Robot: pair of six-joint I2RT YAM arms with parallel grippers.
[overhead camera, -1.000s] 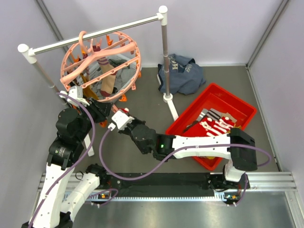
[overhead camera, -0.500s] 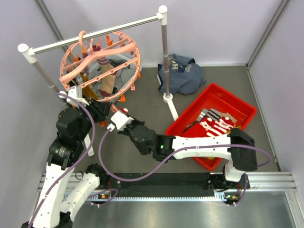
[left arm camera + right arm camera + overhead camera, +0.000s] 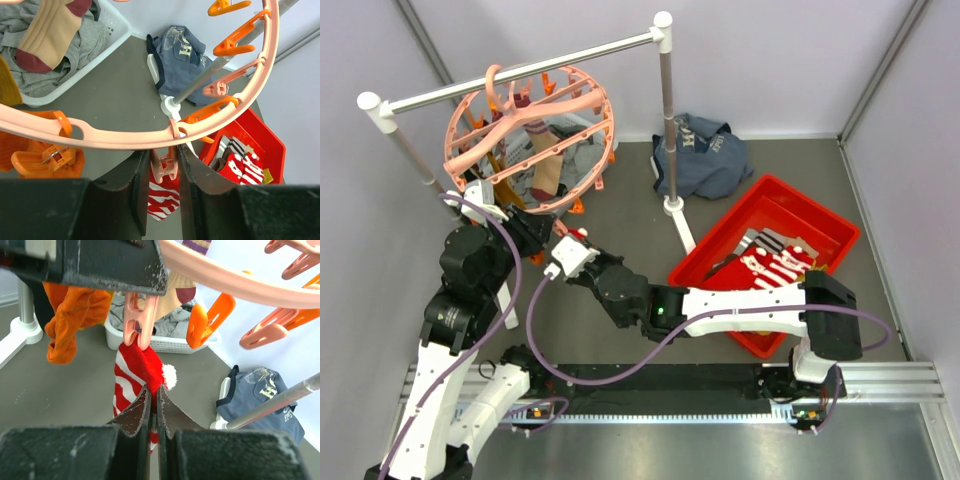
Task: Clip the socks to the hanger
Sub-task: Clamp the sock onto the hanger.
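The left claw [image 3: 162,156] is narrowed onto a salmon-pink plastic clip peg [image 3: 164,167], pinching it where it hangs from the large round salmon-pink plastic ring hanger [image 3: 120,144]. Just right of it, the right claw [image 3: 154,392] is closed tight on a red-and-white striped fabric sock [image 3: 137,372], its cuff raised into the peg's mouth. The clipping step looks in hand. Next, I judge, the left claw should ease off so the peg bites, and only then should the right let go. More striped socks [image 3: 775,262] lie in the red plastic tray [image 3: 825,213] far right

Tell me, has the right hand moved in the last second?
Yes, slightly: the right hand has drifted left, away from the rail stand's base.
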